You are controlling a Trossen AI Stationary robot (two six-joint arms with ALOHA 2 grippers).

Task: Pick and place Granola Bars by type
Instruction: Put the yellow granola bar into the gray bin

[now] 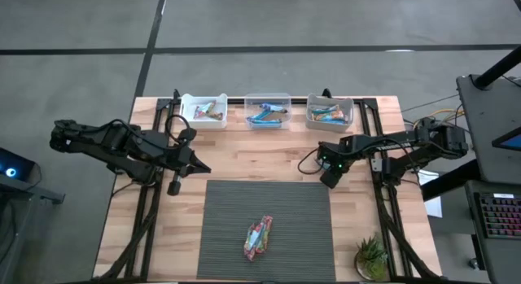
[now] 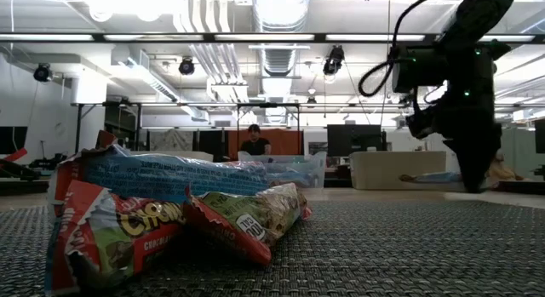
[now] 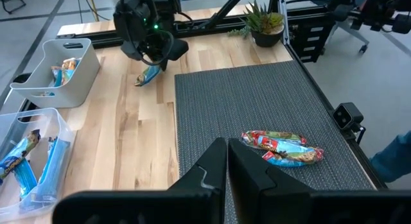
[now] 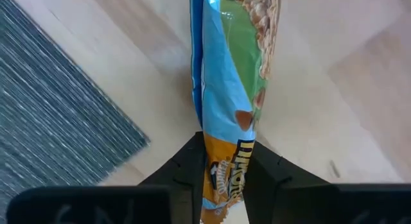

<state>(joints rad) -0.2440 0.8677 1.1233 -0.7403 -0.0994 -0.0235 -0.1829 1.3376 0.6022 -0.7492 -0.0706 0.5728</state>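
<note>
A pale wood table (image 1: 244,154) carries a dark ribbed mat (image 1: 301,227), with a grey floor around it and an office-like room with ceiling lights beyond. 3 bins (image 1: 268,111) line the far edge; 1 potted plant (image 1: 372,257) sits at a corner. About 3 granola bars (image 1: 258,238) lie piled on the mat. The right gripper (image 4: 221,176) pinches 1 blue-green bar (image 4: 228,89) above the wood beside the mat. The left gripper (image 3: 227,161) is closed, empty.

The high camera looks straight down on the whole table (image 1: 244,166). The low one sits at mat (image 2: 409,246) level, facing the room. Each wrist camera peers past its own jaws — the right very close over wood, the left across the mat both overhead and low views share.
</note>
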